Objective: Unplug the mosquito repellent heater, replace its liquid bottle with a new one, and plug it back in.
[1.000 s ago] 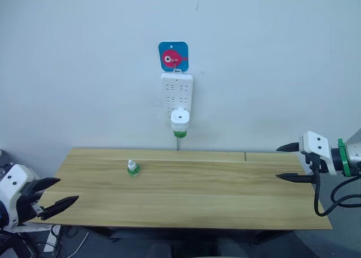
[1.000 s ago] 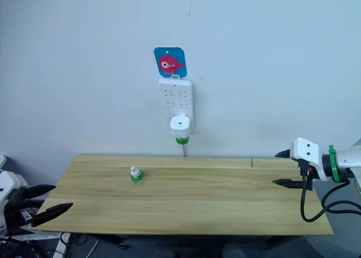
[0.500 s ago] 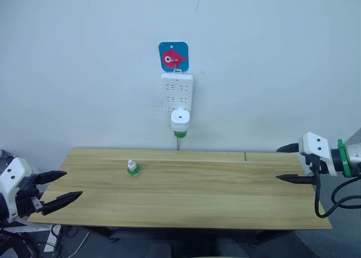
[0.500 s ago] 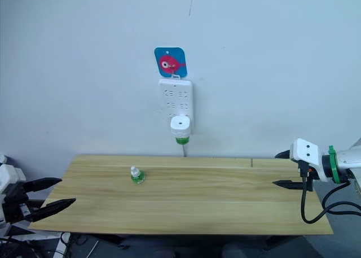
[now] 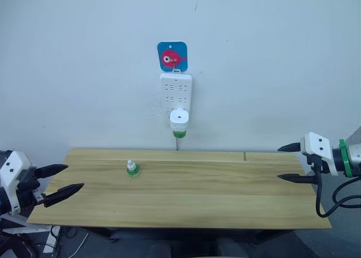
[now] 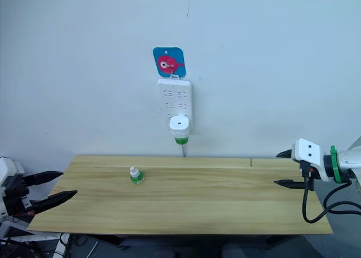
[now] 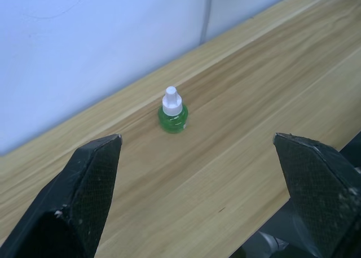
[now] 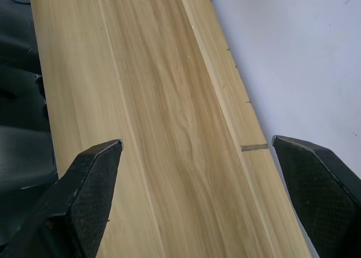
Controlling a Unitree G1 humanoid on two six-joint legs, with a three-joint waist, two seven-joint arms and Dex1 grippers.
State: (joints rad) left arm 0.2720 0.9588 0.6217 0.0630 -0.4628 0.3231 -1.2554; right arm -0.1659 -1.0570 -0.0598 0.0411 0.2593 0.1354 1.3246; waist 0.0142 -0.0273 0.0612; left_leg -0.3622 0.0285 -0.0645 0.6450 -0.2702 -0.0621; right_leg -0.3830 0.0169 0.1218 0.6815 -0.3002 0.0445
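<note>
Above power strip [image 5: 176, 90], fish sticker [image 5: 172, 56], seemingly wordless

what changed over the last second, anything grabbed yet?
Nothing grabbed. The left gripper rose slightly at the wooden table's left end, still open and empty. The right gripper stayed open at the right end. The small white rounded heater remains plugged into the white power strip; the capped green bottle hasn't moved.
</note>
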